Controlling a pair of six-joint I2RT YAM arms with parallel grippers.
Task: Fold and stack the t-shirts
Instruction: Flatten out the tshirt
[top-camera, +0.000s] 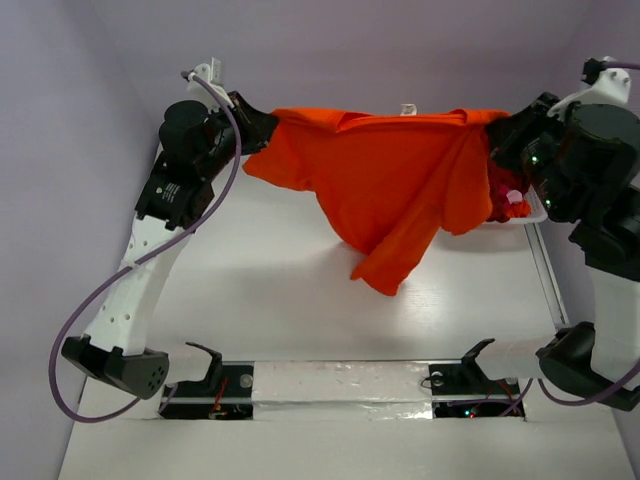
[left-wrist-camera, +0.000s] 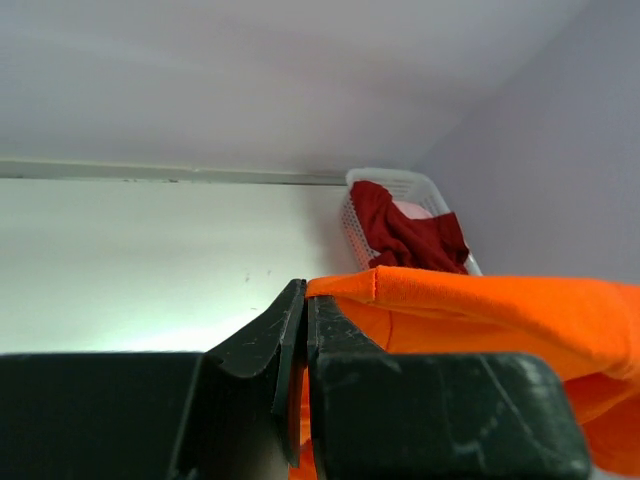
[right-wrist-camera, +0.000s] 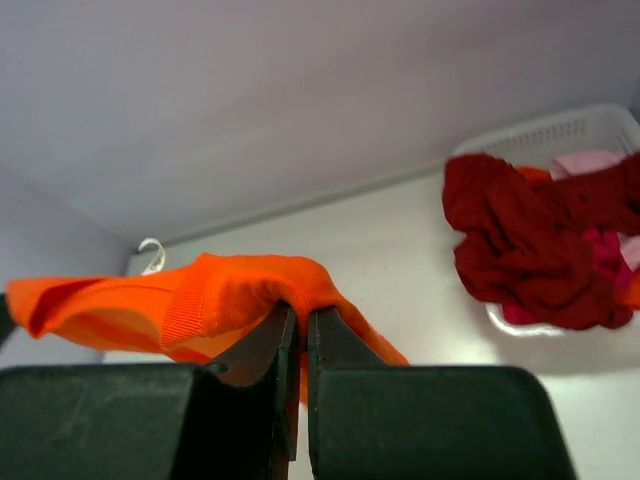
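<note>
Orange-red t-shirt (top-camera: 385, 190) hangs above the white table (top-camera: 250, 300), stretched by its upper edge between the two arms, its body sagging in folds toward the table's middle; whether the lowest corner touches the surface cannot be told. Left gripper (left-wrist-camera: 305, 292) has its jaws pressed together on a hemmed edge at the shirt's left end, and right gripper (right-wrist-camera: 300, 315) pinches a ribbed fold at the right end. Dark crimson t-shirt (right-wrist-camera: 525, 240) lies crumpled with a bit of pink cloth (right-wrist-camera: 588, 160) in the white lattice basket (left-wrist-camera: 395, 181) at the table's far right, spilling over its rim.
</note>
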